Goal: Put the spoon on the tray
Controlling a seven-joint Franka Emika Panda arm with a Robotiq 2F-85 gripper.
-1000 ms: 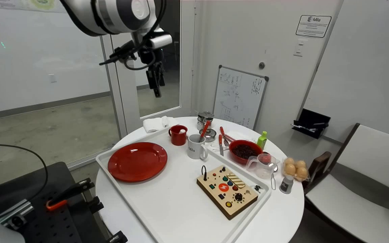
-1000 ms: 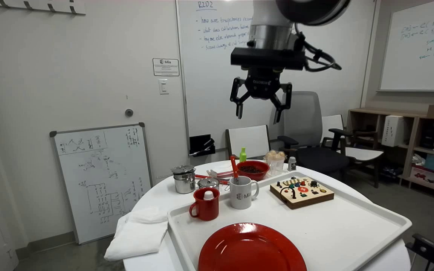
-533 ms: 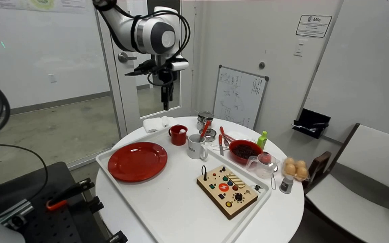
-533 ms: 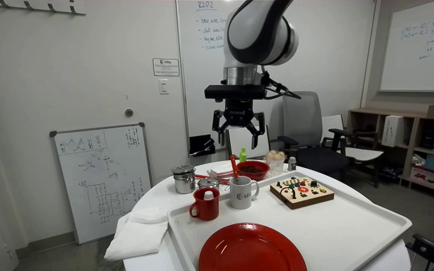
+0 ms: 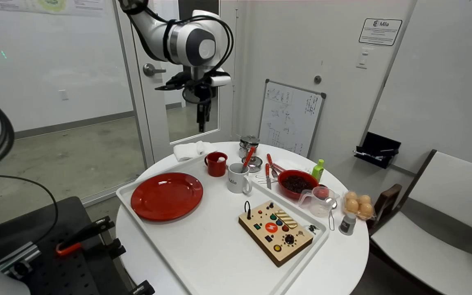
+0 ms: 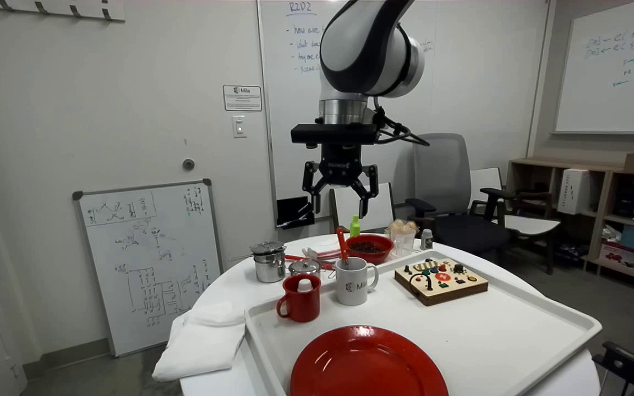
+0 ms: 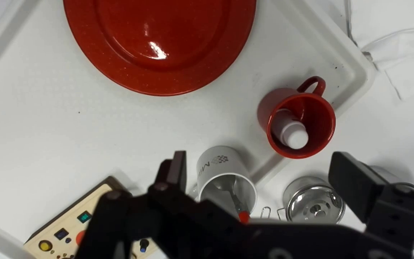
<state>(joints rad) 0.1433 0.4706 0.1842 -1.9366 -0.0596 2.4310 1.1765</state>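
Observation:
A spoon with a red handle (image 5: 249, 157) leans in the white mug (image 5: 238, 180), handle up and out. It shows in the same mug in an exterior view (image 6: 342, 242). In the wrist view its metal part (image 7: 233, 196) lies inside the mug, and my gripper hides most of the handle. The mug stands on the large white tray (image 5: 211, 246), near its rim. My gripper (image 6: 339, 210) is open and empty, pointing down, well above the table. In the wrist view the mug (image 7: 221, 162) and spoon show between the open fingers (image 7: 261, 162), nearer the left one.
On the tray are a red plate (image 5: 166, 196), a red cup (image 5: 216, 164) with a white item in it, and a wooden board with coloured knobs (image 5: 275, 231). Metal pots (image 6: 269, 263), a red bowl (image 6: 369, 247) and red-handled cutlery (image 5: 267, 174) stand beyond the rim.
My gripper has come down over the table, moving right in an exterior view and left in the opposite one, mostly in the first half second. It stays open. The objects have not moved.

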